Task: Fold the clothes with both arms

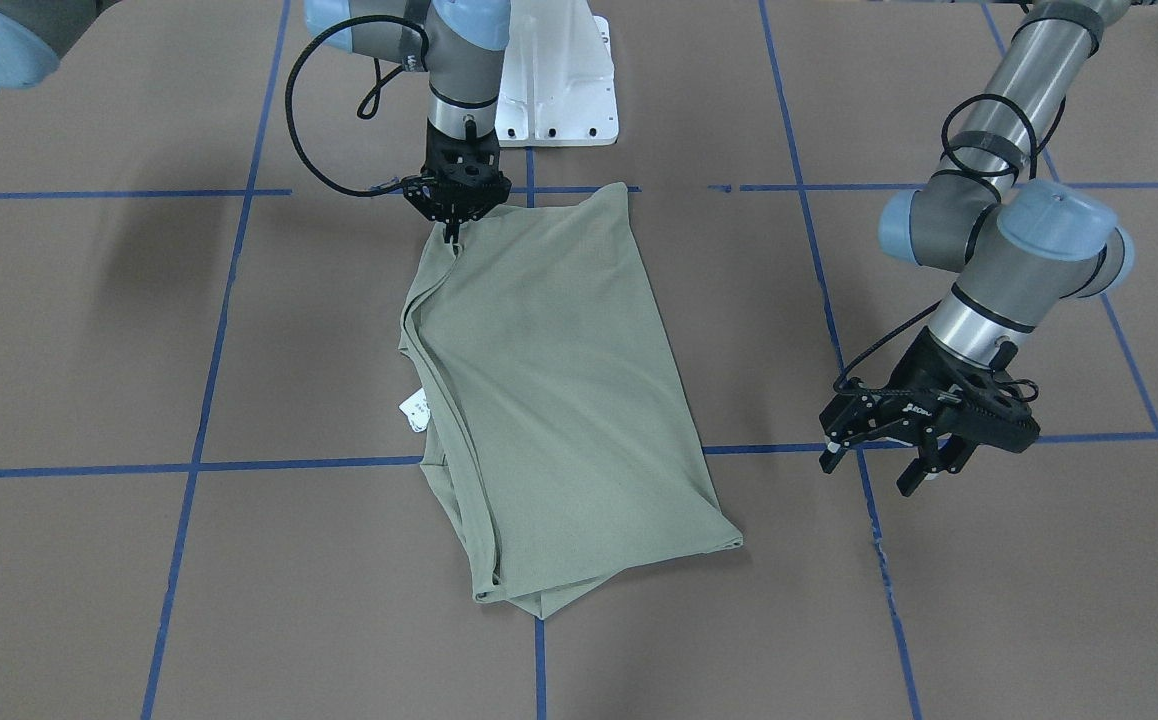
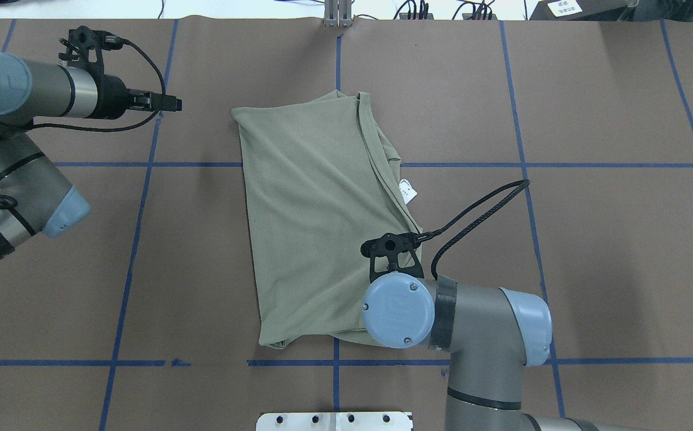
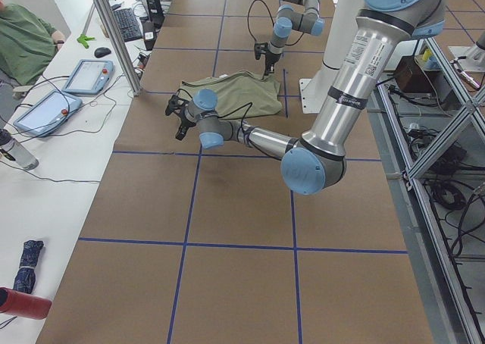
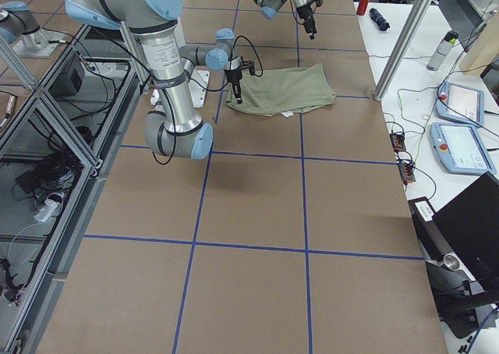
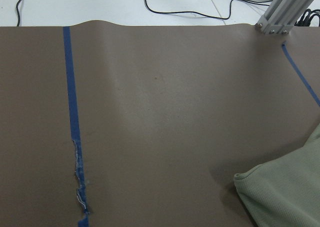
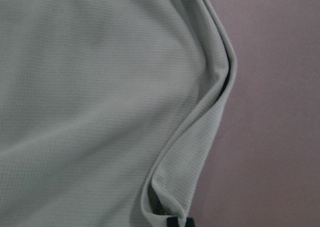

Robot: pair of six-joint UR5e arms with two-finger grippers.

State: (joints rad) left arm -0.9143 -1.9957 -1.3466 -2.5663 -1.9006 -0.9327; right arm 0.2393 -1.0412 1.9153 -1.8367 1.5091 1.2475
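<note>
The brown desk (image 1: 89,350), gridded with blue tape, carries the sage-green shirt (image 1: 559,400), which lies folded into a long panel. It stretches out from the right claw (image 1: 453,232) towards the operators' side of the desk. The right arm (image 2: 478,317) points straight down over the shirt's near corner, where its claw is closed narrow, pinching the doubled side edge. The left arm (image 1: 1009,230) holds the left claw (image 1: 871,472) with fingers spread wide and nothing in it, well apart from the shirt's other long edge. The white tag (image 1: 415,407) pokes out along the pinched edge, farther from the right claw.
</note>
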